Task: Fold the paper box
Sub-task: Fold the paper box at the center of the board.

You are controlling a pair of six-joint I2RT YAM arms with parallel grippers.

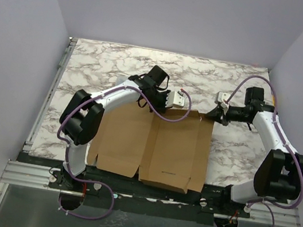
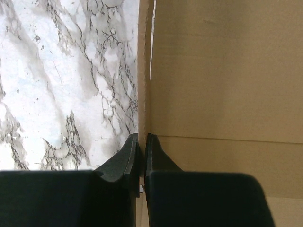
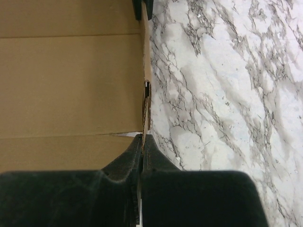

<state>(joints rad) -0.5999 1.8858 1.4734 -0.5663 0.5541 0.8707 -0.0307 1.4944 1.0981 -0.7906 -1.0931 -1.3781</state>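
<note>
- We've got the left tool (image 2: pixel 142 144) clamped on the far edge of the paper box (image 1: pixel 158 144).
- The right tool (image 3: pixel 142 142) pinches the same edge, likely to lift it evenly.

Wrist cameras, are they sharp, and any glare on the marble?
Left wrist: the marble table is bright, slightly washed out, the paper box sharp, the left fingers dark and soft. Right wrist: the same, right fingers nearly black. Top external: even light, soft shadows, no glare.

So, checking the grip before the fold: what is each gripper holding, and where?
Both pinch the cardboard sheet by its far edge: the right gripper at the far right corner, the left gripper further left along it.
</note>
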